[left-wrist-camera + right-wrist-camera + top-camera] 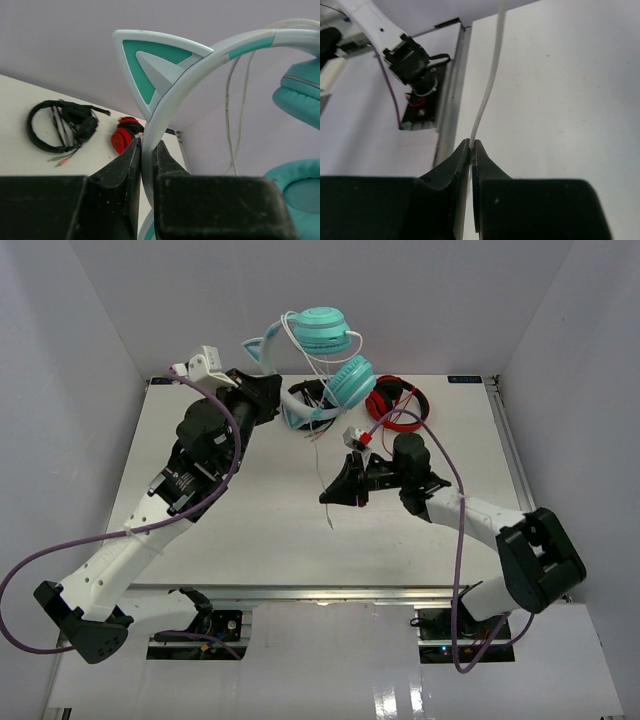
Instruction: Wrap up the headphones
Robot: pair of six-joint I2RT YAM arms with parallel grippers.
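The teal headphones (322, 360) are held up off the table at the back, one ear cup above the other. My left gripper (268, 398) is shut on their pale headband (172, 92), just below a cat ear (150, 65). The teal ear cups (300, 95) sit at the right of the left wrist view. The thin white cable (316, 455) loops around the cups and runs down to my right gripper (335, 492), which is shut on it (490, 85) well above the table's middle. The cable's free end (330, 525) hangs past the jaws.
Red headphones (396, 405) lie at the back right, next to the teal ones. Black headphones (60, 125) lie on the table in the left wrist view, beside the red pair (125, 137). The table's metal front edge (451, 100) shows beside the right fingers.
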